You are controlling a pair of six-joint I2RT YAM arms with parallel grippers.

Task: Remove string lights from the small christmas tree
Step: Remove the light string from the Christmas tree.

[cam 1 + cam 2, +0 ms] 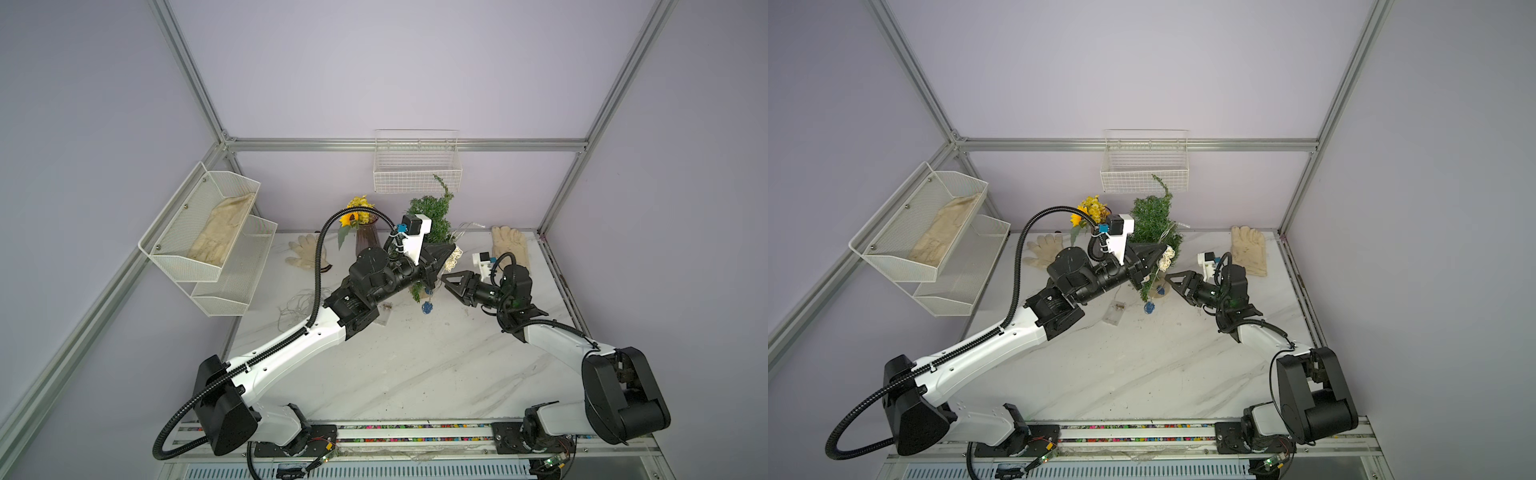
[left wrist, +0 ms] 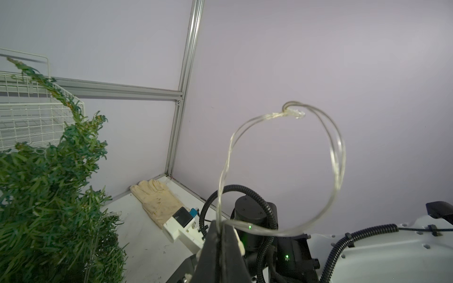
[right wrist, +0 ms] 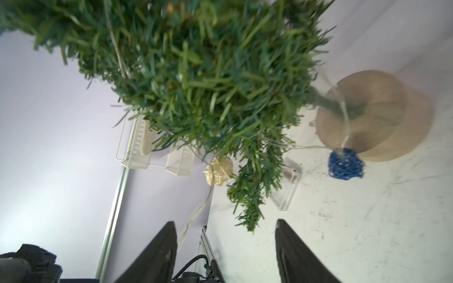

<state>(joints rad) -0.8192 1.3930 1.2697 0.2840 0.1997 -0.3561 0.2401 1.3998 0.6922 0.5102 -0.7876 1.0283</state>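
Note:
The small christmas tree stands at the back of the table on a tan base, its bent tip up. The string lights are a thin pale wire. My left gripper is shut on it beside the tree's right flank, and a loop of wire arcs above the jaws. Cream balls bunch at the left gripper tip. A blue ball hangs by the base, with a cream ball under the low branches. The clear battery box lies on the table. My right gripper is open and empty, facing the tree's lower branches.
A dark vase of yellow flowers stands left of the tree. Pale gloves lie at the back left and back right. A wire basket hangs on the back wall. Mesh shelves line the left wall. Loose wire lies under my left arm.

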